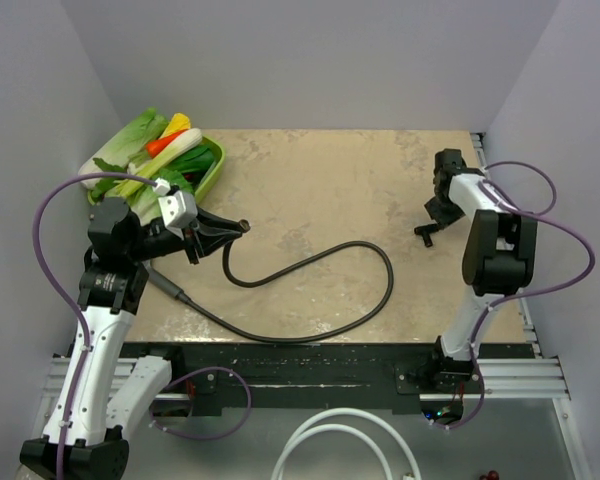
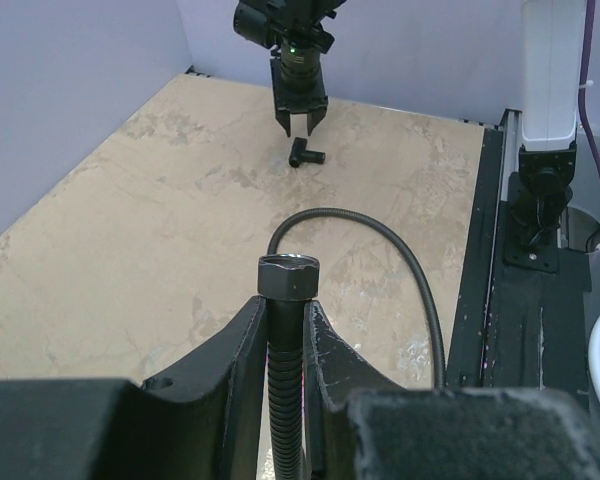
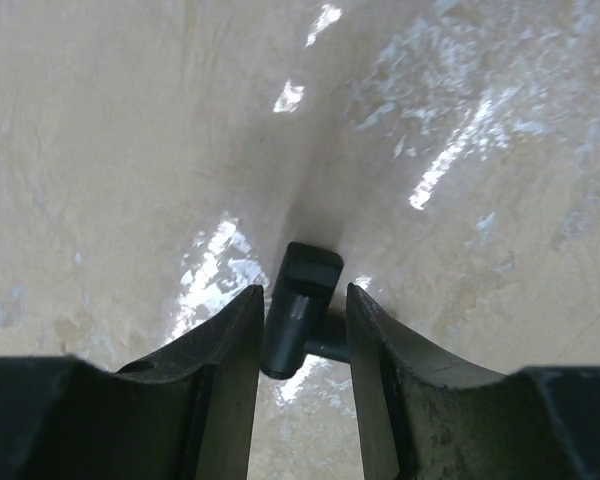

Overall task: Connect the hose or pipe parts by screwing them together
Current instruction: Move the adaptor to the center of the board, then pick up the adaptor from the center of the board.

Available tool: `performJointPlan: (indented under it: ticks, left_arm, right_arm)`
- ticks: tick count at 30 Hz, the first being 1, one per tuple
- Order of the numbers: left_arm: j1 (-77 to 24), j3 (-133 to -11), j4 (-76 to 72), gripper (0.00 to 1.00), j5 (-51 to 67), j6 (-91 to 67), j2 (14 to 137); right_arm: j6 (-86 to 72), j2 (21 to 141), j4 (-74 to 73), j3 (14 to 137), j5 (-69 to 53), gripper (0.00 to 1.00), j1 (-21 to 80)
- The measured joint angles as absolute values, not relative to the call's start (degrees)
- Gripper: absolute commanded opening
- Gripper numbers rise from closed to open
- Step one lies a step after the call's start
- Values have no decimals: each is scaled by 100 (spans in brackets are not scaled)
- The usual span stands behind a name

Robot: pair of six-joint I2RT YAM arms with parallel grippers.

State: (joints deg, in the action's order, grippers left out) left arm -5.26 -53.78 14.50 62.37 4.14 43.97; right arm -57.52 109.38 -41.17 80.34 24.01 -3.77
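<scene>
Pale lilac walls box in a mottled beige bench (image 1: 330, 190); a green tray of vegetables (image 1: 212, 165) sits at its 10 o'clock corner.

The left tool (image 2: 285, 312) is clenched on the hose (image 1: 380, 290) just behind its end nut (image 2: 287, 275). The nut stands free of the fingertips and faces up toward the ceiling, while the rest of the hose loops loosely over the middle.

The T-shaped fitting (image 3: 300, 300) lies flat on the bench at the right side, well apart from the nut and far nearer the right arm. The right tool (image 3: 302, 292) hangs directly over it, released, its jaws apart and straddling it. The left wrist view shows a gap between that tool and the fitting.

In the right wrist view the fitting's barrel runs roughly 12 to 6 along the slot between the jaws, and its side stem points to 3 o'clock, toward one finger. A straight descent and squeeze would likely pinch across barrel and stem together.

No shower-head disc shows in any view.
</scene>
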Motion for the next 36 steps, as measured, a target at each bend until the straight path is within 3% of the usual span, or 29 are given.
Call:
performJointPlan:
  ticks: [19, 21, 22, 24, 32, 36]
  left_arm:
    - [-526, -5378, 1468, 0, 6222, 414, 4298]
    - [-526, -5378, 1468, 0, 6222, 414, 4300]
    - [-526, -5378, 1468, 0, 6222, 414, 4300]
    - [-526, -5378, 1468, 0, 6222, 414, 4298]
    - [-526, -5369, 1468, 0, 6250, 408, 4261]
    - [-526, -5332, 1446, 0, 6469, 362, 4185]
  right_arm:
    - [-5529, 11563, -4136, 8250, 2141, 43, -224]
    - [-5483, 11629, -4143, 8331, 2147, 37, -211]
    - [-5443, 11653, -4152, 8361, 2152, 19, -193]
    - [-5306, 11695, -4150, 8440, 2154, 0, -150]
    - [-4580, 11544, -3538, 8259, 1695, 0, 377]
    - [-3881, 10698, -2536, 7572, 1103, 0, 1024]
